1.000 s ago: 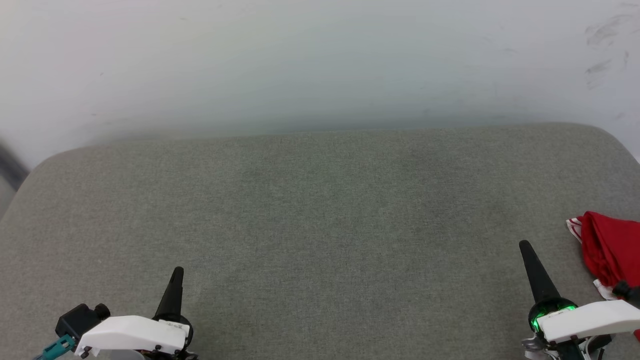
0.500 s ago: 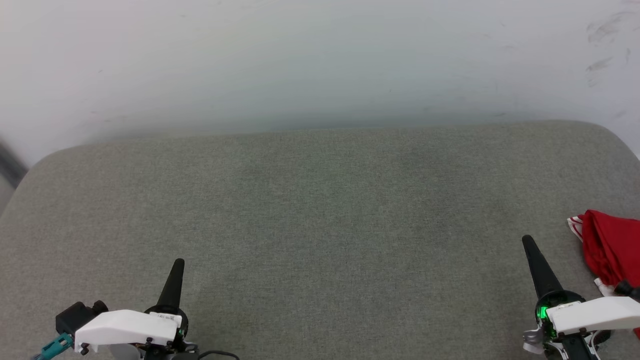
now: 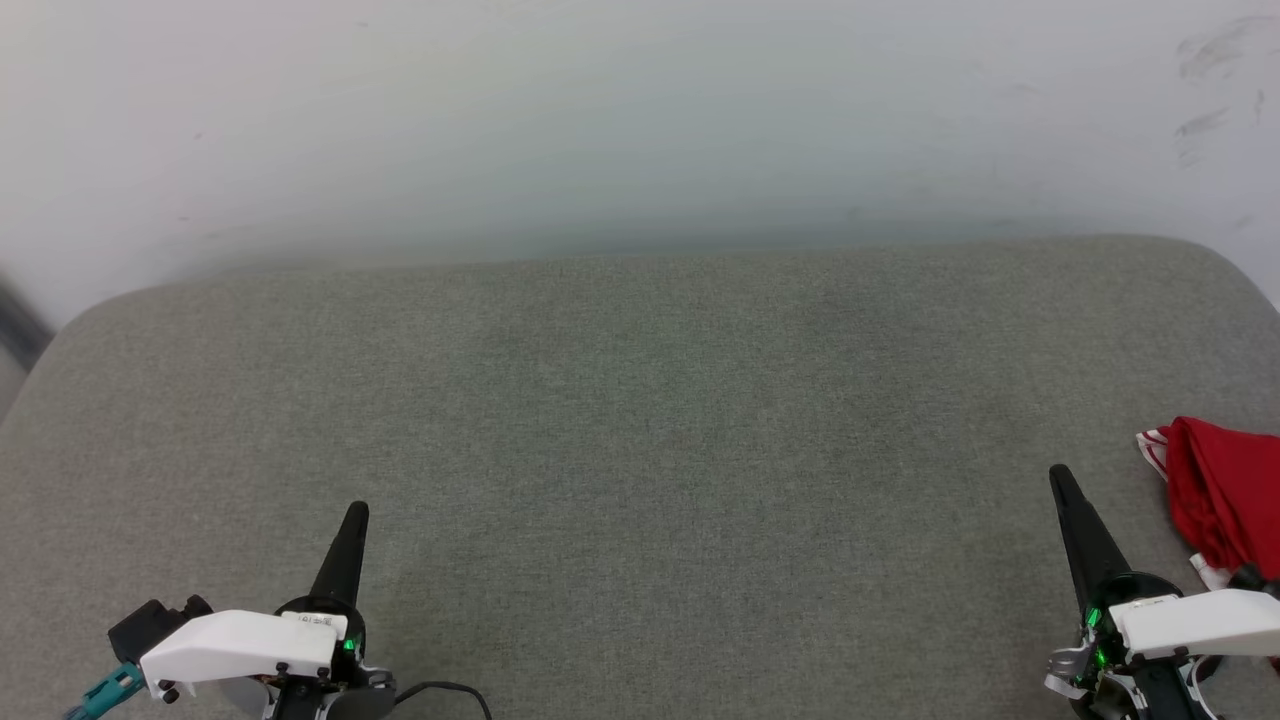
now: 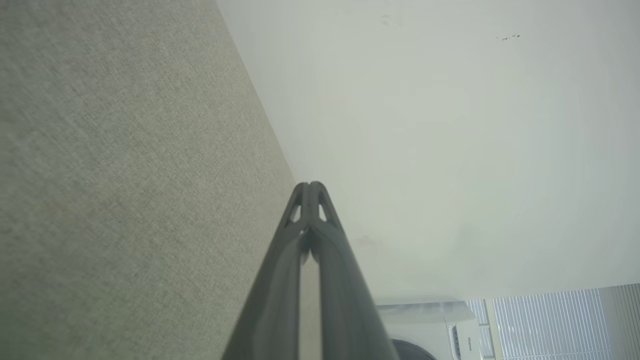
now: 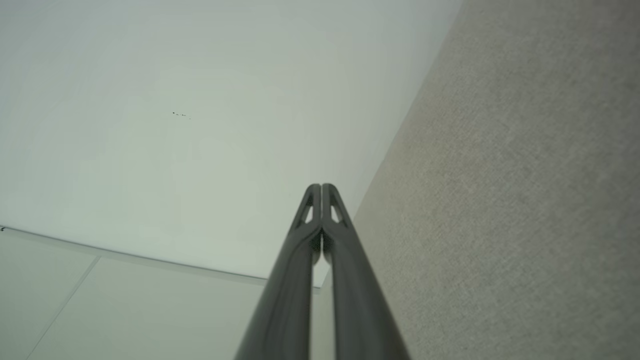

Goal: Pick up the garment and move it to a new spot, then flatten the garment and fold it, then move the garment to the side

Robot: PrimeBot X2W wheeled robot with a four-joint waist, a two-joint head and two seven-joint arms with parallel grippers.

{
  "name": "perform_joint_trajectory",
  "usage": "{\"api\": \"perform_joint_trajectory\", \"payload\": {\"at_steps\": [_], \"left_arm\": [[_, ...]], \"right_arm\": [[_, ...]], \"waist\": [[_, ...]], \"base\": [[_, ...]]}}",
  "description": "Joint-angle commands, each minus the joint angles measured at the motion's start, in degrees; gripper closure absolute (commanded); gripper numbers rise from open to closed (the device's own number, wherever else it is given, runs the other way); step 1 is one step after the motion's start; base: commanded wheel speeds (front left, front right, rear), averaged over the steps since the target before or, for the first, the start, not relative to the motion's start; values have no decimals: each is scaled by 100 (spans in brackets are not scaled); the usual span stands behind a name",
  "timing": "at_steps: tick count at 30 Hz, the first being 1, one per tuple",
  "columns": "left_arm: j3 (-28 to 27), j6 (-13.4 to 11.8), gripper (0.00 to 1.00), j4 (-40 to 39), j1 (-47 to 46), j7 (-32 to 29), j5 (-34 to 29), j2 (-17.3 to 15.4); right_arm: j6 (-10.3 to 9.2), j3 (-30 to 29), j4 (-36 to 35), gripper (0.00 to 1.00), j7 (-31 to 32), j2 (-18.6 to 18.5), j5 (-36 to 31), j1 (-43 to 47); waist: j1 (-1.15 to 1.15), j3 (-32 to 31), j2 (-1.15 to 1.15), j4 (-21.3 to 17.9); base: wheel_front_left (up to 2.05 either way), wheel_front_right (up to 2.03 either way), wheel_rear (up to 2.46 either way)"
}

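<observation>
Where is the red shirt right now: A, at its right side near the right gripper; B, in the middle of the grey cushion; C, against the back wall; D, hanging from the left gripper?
A: the red shirt lies bunched at the right side of the cushion, just beyond the shut right gripper.

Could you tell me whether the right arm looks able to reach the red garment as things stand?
Probably yes: the garment lies bunched on the grey surface just beside the right gripper, with nothing between them. Its jaws are shut, so they must open first.
</observation>
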State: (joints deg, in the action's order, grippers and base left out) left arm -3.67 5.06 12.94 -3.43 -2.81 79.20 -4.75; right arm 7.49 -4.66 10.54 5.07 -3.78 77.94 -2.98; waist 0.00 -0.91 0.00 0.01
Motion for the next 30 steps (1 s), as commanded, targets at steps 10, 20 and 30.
{"api": "perform_joint_trajectory", "payload": {"at_steps": [10,20,30], "left_arm": [[-120,113,100,26,-179,-138,463,72],[-199,173,100,68,-236,-256,837,123],[-281,242,100,105,-294,-363,1186,180]], "right_arm": [[1,-48,112,100,34,24,537,-205],[0,-87,222,100,63,38,960,-259],[0,-121,327,100,89,50,1356,-326]], "waist": [[0,32,0,0],[0,63,0,-1],[0,94,0,-1]], "base": [[0,0,0],[0,0,0],[0,0,0]]}}
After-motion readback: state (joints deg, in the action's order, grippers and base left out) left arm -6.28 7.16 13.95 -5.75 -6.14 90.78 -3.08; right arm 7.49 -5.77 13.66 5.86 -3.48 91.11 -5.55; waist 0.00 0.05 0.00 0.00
